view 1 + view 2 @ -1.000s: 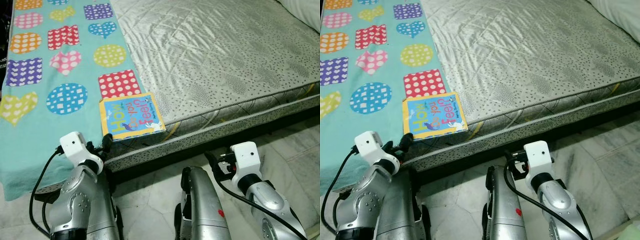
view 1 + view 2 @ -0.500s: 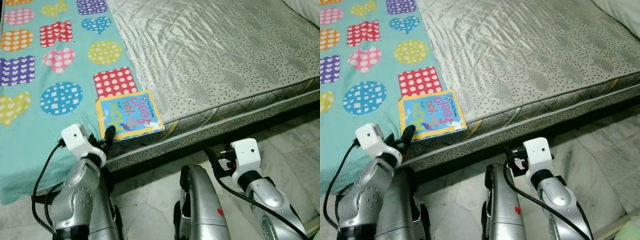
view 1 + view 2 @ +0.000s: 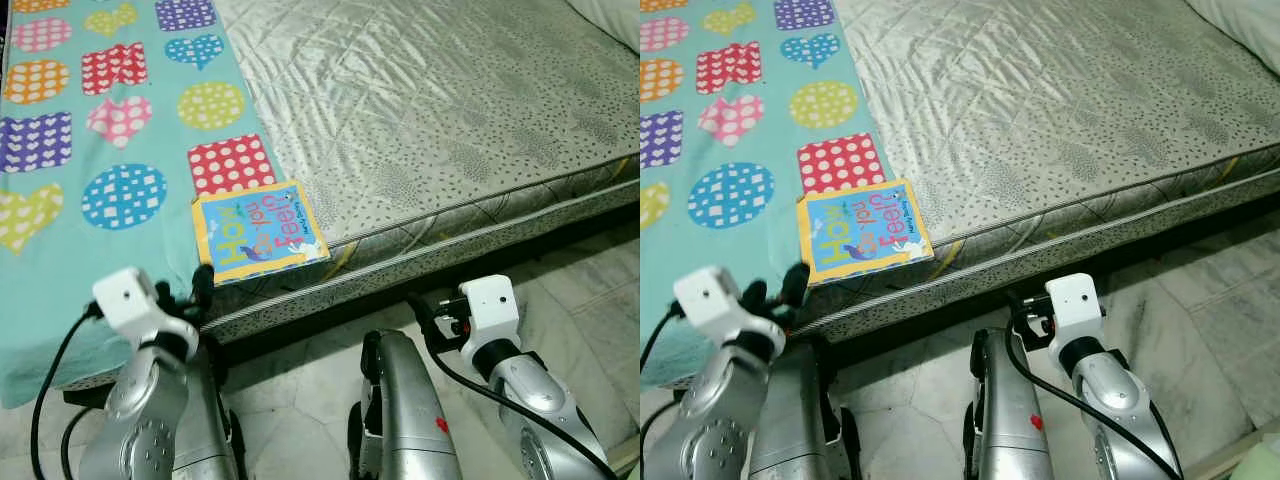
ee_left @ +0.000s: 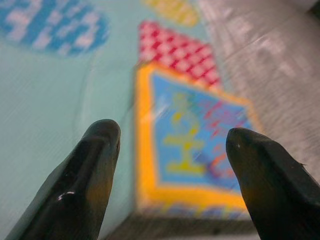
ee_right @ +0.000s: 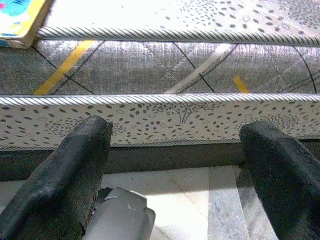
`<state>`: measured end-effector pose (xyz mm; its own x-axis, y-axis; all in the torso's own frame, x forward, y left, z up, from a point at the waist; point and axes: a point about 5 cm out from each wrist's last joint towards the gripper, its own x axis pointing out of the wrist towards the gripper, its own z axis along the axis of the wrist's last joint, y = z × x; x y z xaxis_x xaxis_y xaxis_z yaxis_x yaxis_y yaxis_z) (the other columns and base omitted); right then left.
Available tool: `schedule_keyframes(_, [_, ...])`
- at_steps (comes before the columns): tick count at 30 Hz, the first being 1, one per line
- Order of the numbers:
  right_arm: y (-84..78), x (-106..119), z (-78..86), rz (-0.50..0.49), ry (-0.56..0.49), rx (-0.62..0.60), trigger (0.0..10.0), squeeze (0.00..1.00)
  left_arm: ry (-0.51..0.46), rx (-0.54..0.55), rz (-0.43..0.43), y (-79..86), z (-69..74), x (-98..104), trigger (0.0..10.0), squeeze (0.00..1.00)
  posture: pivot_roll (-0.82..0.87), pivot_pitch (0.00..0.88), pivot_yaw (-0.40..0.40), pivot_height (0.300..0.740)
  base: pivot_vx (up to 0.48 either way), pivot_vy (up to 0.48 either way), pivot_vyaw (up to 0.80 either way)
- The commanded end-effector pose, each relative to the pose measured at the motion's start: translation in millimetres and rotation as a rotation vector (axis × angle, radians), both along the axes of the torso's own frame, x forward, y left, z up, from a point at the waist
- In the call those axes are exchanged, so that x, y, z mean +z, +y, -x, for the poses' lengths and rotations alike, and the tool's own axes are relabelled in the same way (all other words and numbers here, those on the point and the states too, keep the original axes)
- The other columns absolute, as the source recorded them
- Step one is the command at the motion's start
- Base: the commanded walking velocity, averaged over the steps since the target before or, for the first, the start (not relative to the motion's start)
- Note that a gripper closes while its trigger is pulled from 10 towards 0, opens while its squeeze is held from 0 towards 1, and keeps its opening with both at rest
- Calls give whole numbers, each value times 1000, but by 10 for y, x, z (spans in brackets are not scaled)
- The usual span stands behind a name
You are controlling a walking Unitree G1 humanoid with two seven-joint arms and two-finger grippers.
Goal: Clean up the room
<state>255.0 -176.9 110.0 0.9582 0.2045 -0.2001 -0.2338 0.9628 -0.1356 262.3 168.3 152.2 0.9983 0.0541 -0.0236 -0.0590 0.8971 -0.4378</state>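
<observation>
One book (image 3: 260, 231) reads "How do you Feel?"

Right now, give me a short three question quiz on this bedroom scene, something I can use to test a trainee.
1. True or false: the book lies on the floor.
2. Multiple choice: the left gripper is A) shut on the book, B) open and short of the book, C) resting on the marble floor.
3. Fill in: the book lies at the near edge of the ____, partly on the turquoise blanket.

Key
1. False. It lies on the mattress, at the near edge.
2. B. The fingers are spread and the book sits beyond them, untouched.
3. Mattress. The right gripper, open, points at its side.
</observation>
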Motion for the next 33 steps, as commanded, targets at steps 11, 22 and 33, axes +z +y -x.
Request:
schedule_keyframes(11, [-55, -9, 10, 3, -3, -25, 10000, 0, 134, -72, 46, 82, -252, -366, 10000, 0, -107, 251, -41, 498, 0, 0, 0])
schedule_keyframes(22, [-144, 40, 32, 23, -21, -57, 10000, 0, 197, -173, 71, 23, -517, -566, 10000, 0, -140, 254, -34, 498, 0, 0, 0])
schedule_keyframes(33, [-178, 68, 2, 34, -32, -71, 10000, 0, 257, -224, 146, -58, -497, -768, 10000, 0, -143, 254, -37, 498, 0, 0, 0])
